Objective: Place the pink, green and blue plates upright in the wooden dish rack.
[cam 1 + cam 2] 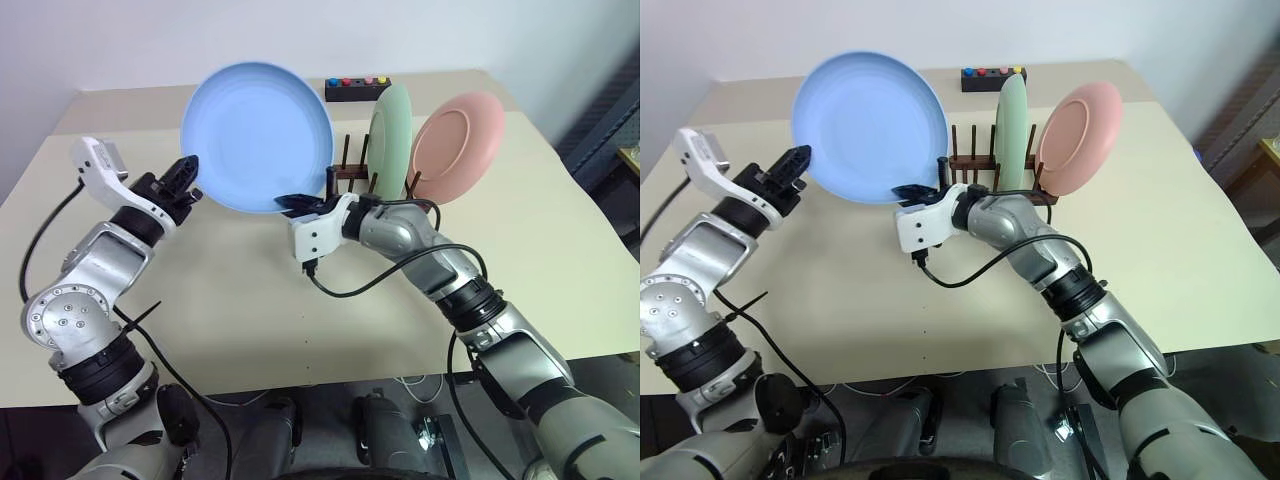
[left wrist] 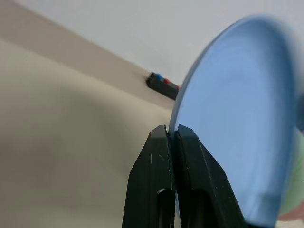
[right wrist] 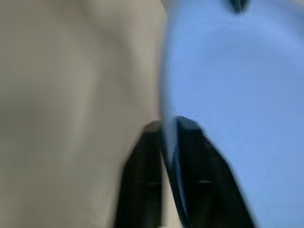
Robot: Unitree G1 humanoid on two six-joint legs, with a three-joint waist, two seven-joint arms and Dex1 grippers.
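The light blue plate (image 1: 257,135) hangs upright above the table, just left of the wooden dish rack (image 1: 345,176). My left gripper (image 1: 190,178) is shut on its left rim; in the left wrist view the two black fingers (image 2: 156,156) pinch the plate's edge (image 2: 237,123). At the plate's lower right rim, my right gripper (image 1: 290,203) is also shut, its fingers (image 3: 190,142) on either side of the edge. The mint green plate (image 1: 390,135) and the pink plate (image 1: 460,145) stand upright in the rack's right part.
A small black box with coloured buttons (image 1: 357,90) sits at the table's far edge behind the rack. The beige table (image 1: 250,300) spreads wide below both arms. A dark shelf (image 1: 610,150) stands off the table's right side.
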